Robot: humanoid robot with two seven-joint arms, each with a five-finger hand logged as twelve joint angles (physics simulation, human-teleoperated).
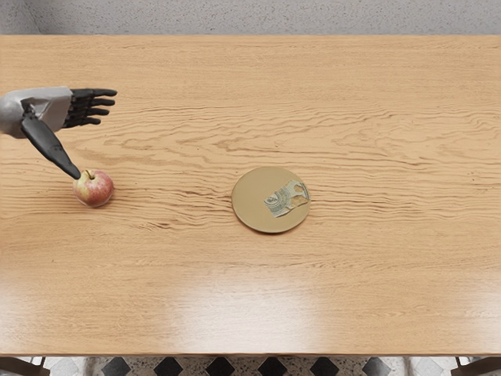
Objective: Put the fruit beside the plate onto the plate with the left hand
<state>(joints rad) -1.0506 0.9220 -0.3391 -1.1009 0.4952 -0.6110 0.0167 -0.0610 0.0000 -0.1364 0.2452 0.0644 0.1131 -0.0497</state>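
Wooden table (329,102), grey wall (258,16) behind, checkered floor (219,366) below.

Most of left arm (11,112) beyond left edge.

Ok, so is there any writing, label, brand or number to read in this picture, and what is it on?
No readable text anywhere.
The plate has a small grey-green object right of its centre; no letters or digits are legible in it.
The apple, table and left hand have no writing, label or number.
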